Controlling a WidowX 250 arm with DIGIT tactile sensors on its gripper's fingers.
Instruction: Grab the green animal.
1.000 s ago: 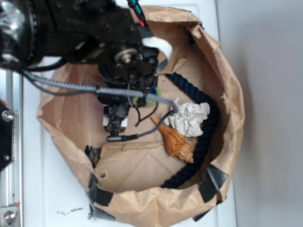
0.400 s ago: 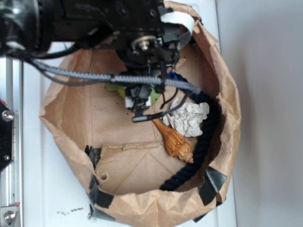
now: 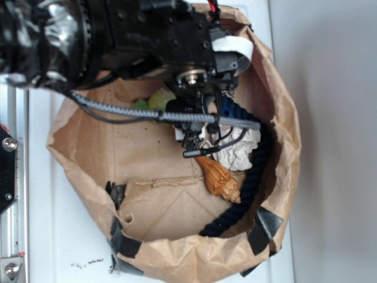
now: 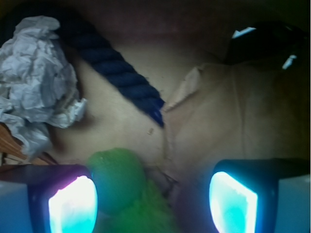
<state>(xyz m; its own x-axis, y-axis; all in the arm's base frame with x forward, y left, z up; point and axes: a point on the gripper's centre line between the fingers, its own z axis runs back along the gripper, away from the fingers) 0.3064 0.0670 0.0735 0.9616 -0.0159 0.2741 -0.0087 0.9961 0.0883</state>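
I hold my gripper (image 4: 153,201) open with the fuzzy yellow-green plush animal (image 4: 127,191) below, nearer its left pad at seven o'clock, jaws apart to straddle it.

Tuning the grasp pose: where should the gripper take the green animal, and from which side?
Across the furry body, from above. The green animal sits off-centre below the open gripper, nearer one finger; the smooth head likely slips.
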